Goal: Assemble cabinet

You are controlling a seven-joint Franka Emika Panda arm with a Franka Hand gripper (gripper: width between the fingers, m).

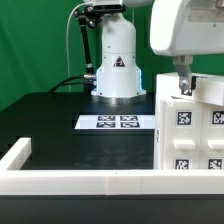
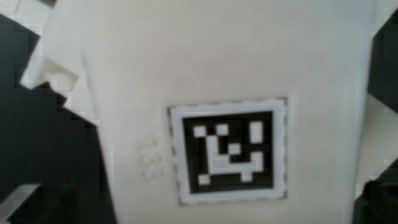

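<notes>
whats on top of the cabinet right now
The gripper sits at the top edge of the cabinet. The cabinet's upper face cannot be seen, and the gripper is not clamped on it.

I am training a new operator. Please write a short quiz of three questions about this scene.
1. True or false: the cabinet lies at the exterior view's left.
2. What does the wrist view show up close? A) a screw B) a tag marker C) a green cloth
3. Which flat thing lies in front of the arm's base?

Key: 1 false; 2 B; 3 the marker board.
</notes>
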